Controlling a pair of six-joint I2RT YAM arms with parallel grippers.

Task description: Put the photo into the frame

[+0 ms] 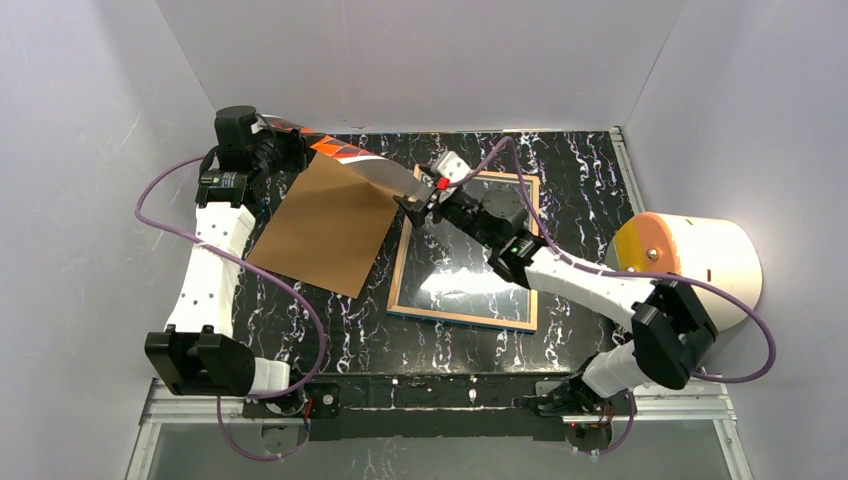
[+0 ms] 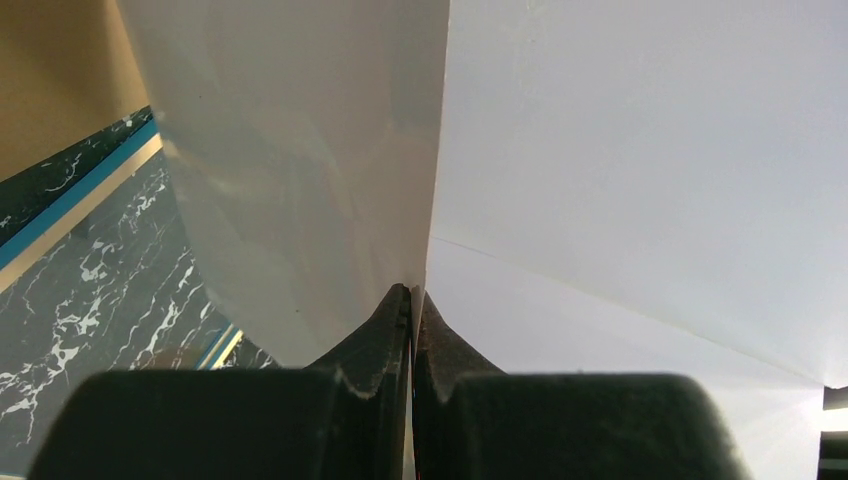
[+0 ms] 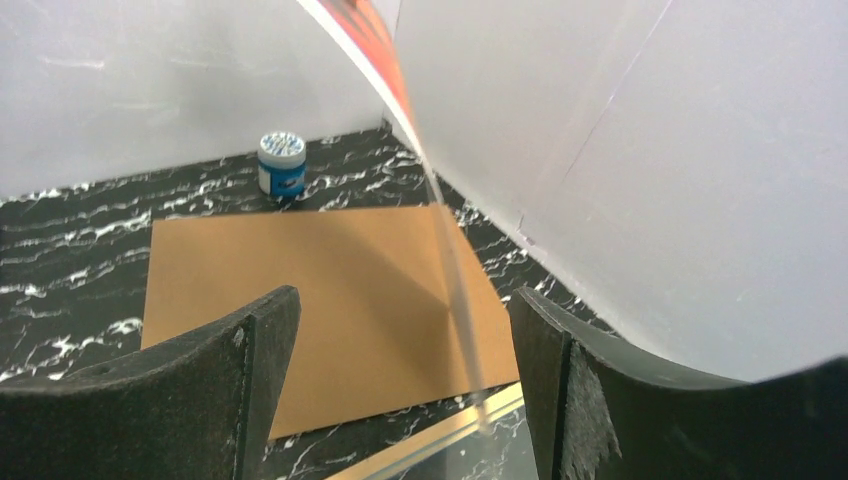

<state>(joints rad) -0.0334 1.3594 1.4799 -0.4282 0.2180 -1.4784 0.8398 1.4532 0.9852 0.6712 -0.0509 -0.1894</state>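
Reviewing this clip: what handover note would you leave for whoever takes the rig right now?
Left gripper: shut on one end of the photo, which hangs bowed above the table.
Right gripper: open, jaws either side of the photo's other edge, not gripping.
Frame: flat on the table, glass bare; backing board lies beside it.
Done: photo is off the table.
Left: lay it in the frame.

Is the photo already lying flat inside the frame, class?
No, the photo hangs curved in the air, pinched by the left gripper, while the frame lies flat with no print in it.
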